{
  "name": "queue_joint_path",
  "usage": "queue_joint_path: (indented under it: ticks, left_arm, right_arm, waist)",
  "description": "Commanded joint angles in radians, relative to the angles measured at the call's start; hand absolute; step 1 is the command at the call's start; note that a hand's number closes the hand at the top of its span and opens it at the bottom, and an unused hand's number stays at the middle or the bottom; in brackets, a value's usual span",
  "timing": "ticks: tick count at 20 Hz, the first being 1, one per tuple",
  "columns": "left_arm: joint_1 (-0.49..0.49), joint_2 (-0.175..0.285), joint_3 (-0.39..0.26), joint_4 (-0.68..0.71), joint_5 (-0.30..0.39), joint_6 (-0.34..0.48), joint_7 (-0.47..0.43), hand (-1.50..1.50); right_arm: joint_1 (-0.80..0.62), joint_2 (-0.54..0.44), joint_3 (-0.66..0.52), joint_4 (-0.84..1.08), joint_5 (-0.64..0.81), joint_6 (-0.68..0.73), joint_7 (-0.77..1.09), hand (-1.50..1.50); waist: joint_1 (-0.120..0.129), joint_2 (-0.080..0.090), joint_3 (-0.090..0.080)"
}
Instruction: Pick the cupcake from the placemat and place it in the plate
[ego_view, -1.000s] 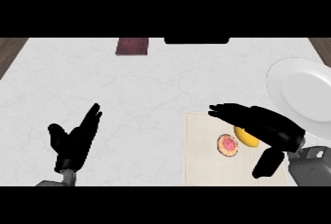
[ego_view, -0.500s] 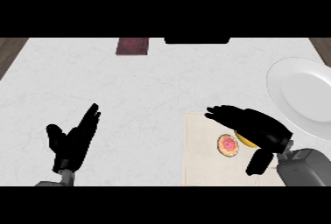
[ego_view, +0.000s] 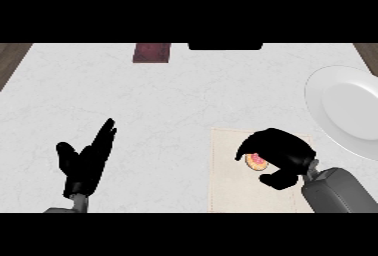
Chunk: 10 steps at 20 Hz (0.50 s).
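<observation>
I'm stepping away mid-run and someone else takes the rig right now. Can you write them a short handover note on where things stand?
Left hand: open, fingers up, resting at the lower left, holding nothing.
Right hand: fingers curling round the cupcake, partly hiding it.
Cupcake: on the placemat, a little left of its centre.
Plate: at the counter's right edge, beyond the placemat.
Done: the right hand has reached the cupcake.
Left: finish closing round it, lift it, carry it right to the plate, set it down, let go.
</observation>
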Motion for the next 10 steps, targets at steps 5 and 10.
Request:
queue_joint_path:
  ticks: [5, 10]
  left_arm:
    - [0.018, -0.031, -0.004, 0.032, -0.022, -0.007, 0.029, 0.00]
    - [0.042, -0.025, -0.001, 0.005, -0.026, -0.012, 0.027, 0.00]
  right_arm:
    - [-0.012, 0.029, 0.002, 0.100, 0.125, -0.133, -0.116, 1.50]
    - [-0.035, 0.129, -0.104, 0.097, 0.127, -0.182, 0.079, 1.50]
  waist:
    - [-0.001, 0.006, -0.007]
    - [-0.001, 0.005, -0.008]
